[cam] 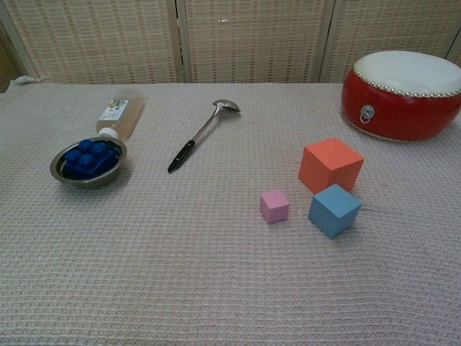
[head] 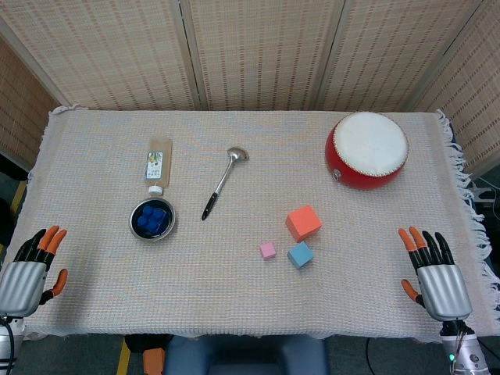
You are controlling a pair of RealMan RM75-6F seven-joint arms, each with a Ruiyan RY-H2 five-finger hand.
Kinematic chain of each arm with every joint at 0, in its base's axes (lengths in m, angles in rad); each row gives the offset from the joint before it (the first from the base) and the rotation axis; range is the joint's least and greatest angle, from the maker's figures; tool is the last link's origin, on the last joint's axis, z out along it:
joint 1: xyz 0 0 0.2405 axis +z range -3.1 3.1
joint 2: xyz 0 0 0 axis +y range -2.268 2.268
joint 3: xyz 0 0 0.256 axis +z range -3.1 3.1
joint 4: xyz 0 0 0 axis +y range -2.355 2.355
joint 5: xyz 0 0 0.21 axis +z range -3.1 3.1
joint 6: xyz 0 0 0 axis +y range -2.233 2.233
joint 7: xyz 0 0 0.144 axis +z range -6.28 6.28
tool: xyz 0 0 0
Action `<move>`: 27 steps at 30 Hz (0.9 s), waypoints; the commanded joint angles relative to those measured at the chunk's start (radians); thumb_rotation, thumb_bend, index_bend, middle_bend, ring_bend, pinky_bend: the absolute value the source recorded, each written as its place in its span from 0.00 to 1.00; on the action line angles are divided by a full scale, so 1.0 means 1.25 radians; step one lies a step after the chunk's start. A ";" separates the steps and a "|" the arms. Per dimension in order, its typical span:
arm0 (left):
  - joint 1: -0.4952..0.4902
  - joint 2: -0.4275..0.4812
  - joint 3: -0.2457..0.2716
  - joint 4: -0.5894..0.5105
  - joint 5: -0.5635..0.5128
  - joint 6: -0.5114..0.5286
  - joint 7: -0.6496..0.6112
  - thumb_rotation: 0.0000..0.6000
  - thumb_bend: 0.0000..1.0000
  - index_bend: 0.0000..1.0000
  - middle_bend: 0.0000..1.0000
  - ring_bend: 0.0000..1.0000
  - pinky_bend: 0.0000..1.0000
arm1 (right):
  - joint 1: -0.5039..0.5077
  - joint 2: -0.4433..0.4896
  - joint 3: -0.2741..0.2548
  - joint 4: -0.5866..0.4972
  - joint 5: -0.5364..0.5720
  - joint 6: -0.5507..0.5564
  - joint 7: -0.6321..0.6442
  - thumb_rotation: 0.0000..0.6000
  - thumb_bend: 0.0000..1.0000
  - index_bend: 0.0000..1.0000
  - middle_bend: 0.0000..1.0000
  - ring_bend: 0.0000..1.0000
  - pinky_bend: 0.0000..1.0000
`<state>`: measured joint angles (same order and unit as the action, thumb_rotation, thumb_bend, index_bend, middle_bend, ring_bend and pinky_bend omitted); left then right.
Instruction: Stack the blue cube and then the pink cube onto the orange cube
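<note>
A table covered with a pale woven cloth (head: 234, 297) is seen from above and from chest height. Toward the right of centre sit three cubes, none stacked. The orange cube (head: 303, 223), the largest, lies farthest back. Just in front of it, close but seemingly not touching, is the blue cube (head: 300, 255), turned so a corner faces forward. The small pink cube (head: 268, 250) sits just to the left of the blue one, apart from it. At the near left corner the left hand (head: 30, 269) hovers above the table edge, empty, its orange-tipped fingers straight and slightly spread. At the near right corner the right hand (head: 433, 273) also hovers empty, fingers extended and apart, well away from the cubes. Neither hand appears in the chest view. On the left side, a metal bowl (head: 152, 219) holds a blue toy brick, with a lying bottle (head: 158, 164) touching its far rim. A ladle (head: 223, 183) lies diagonally near the middle. A red drum (head: 367, 150) with a white top stands at the far right.
</note>
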<state>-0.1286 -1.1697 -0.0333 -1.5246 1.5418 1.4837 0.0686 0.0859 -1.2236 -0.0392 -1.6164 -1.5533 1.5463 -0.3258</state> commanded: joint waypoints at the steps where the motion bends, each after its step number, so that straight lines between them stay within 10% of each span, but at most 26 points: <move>1: 0.000 0.001 0.001 -0.001 -0.003 -0.004 -0.001 1.00 0.48 0.00 0.00 0.00 0.14 | 0.009 -0.002 0.001 0.004 -0.018 -0.012 0.019 1.00 0.15 0.00 0.00 0.00 0.00; 21: -0.005 0.021 0.003 -0.009 -0.016 -0.025 -0.034 1.00 0.48 0.00 0.00 0.00 0.15 | 0.343 -0.047 0.074 -0.092 0.019 -0.508 -0.107 1.00 0.15 0.00 0.00 0.00 0.00; 27: 0.000 0.020 0.002 -0.008 -0.014 -0.014 -0.032 1.00 0.48 0.00 0.00 0.00 0.16 | 0.361 -0.048 0.086 -0.104 0.072 -0.517 -0.179 1.00 0.14 0.00 0.00 0.00 0.00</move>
<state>-0.1284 -1.1450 -0.0301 -1.5353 1.5246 1.4663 0.0282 0.5253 -1.2809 0.0612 -1.7417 -1.4786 0.9020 -0.5251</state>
